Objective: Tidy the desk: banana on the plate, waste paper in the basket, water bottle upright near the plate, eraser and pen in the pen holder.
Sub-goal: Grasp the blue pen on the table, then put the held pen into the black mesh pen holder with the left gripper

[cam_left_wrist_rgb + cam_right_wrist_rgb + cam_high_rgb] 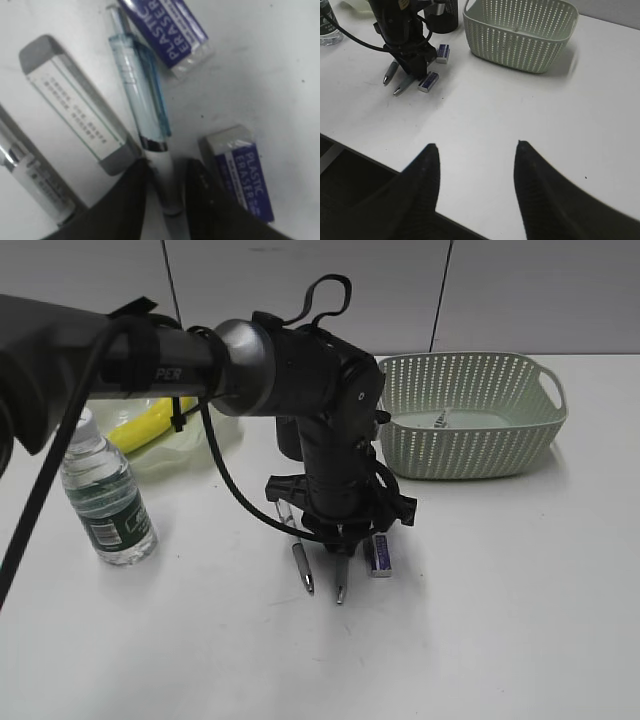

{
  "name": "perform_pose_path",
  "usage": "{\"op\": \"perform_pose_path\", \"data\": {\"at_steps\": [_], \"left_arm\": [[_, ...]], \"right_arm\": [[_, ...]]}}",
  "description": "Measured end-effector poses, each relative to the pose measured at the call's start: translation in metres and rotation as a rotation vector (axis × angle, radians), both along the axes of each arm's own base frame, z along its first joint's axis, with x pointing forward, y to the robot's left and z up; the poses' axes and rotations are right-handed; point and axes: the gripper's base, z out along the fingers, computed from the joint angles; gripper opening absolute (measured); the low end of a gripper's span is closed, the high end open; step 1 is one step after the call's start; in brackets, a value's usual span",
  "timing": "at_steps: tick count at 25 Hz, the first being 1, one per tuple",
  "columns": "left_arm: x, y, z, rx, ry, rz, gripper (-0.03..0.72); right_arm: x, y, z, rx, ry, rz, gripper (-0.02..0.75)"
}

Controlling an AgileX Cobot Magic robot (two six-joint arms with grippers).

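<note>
Straddling the pen (150,125) between two erasers, the left pincer (165,197) hasn't pinched it; the right pincer (475,165) hangs spread over bare desk (530,115).

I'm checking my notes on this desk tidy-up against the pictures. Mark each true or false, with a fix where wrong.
1. The water bottle stands upright. True.
2. The left gripper has its fingers either side of a pen. True.
3. Both erasers are in the pen holder. False: two erasers lie on the desk.
4. The right gripper holds the banana. False: it is open and empty above the desk.
</note>
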Motion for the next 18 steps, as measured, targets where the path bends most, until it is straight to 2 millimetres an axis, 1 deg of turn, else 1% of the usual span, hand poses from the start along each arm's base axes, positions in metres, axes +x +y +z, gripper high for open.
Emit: {"op": "perform_pose_path", "data": {"at_steps": [3, 7, 10, 11, 13, 18], "left_arm": [[0.001, 0.001, 0.000, 0.015, -0.014, -0.010, 0.083], [0.001, 0.001, 0.000, 0.015, -0.018, -0.024, 0.088], [0.002, 0.000, 0.009, -0.003, -0.036, -0.028, 0.088], [0.002, 0.000, 0.016, -0.015, -0.048, -0.029, 0.088], [0.001, 0.001, 0.038, -0.050, -0.081, -0.028, 0.088], [0.001, 0.004, 0.101, -0.186, -0.230, -0.030, 0.088]], "right_arm": [[0.000, 0.000, 0.000, 0.000, 0.000, 0.000, 0.391], [0.000, 0.000, 0.000, 0.000, 0.000, 0.000, 0.391], [0.000, 0.000, 0.000, 0.000, 0.000, 0.000, 0.391], [0.000, 0.000, 0.000, 0.000, 0.000, 0.000, 0.391], [0.000, 0.000, 0.000, 0.000, 0.000, 0.000, 0.391], [0.000, 0.000, 0.000, 0.001, -0.001, 0.000, 0.391]]}}
